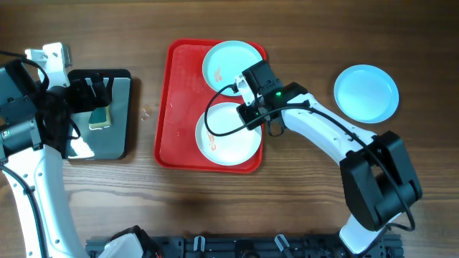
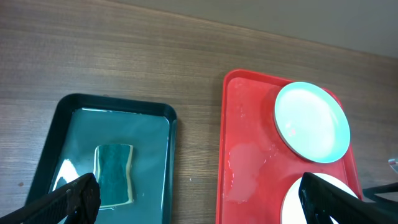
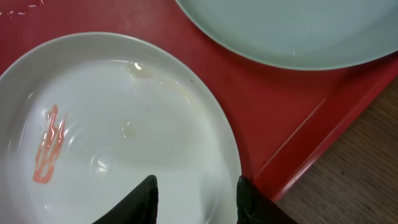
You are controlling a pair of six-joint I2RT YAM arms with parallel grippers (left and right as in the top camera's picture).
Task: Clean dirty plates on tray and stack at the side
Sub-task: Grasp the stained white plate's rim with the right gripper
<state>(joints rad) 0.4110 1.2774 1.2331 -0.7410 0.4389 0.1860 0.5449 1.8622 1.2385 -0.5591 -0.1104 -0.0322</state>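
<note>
The red tray (image 1: pixel 176 107) holds a pale turquoise plate (image 1: pixel 232 63) at its far right corner and a whiter plate (image 1: pixel 229 134) at its near right, smeared with red sauce (image 3: pixel 48 152). A second turquoise plate (image 1: pixel 366 93) lies on the table to the right. My right gripper (image 1: pixel 252 118) is open and low over the whiter plate (image 3: pixel 124 112). Its fingers (image 3: pixel 196 193) straddle the plate's right rim, one inside and one outside by the tray wall (image 3: pixel 298 137). My left gripper (image 1: pixel 97 97) is open and empty above the black tray, its fingers (image 2: pixel 199 205) spread wide.
A black tray (image 1: pixel 122 147) with a shiny base stands left of the red tray and holds a green sponge (image 1: pixel 99 118). The left wrist view shows the sponge (image 2: pixel 114 174), the black tray's rim (image 2: pixel 118 104), the red tray (image 2: pixel 249 155) and the turquoise plate (image 2: pixel 311 121).
</note>
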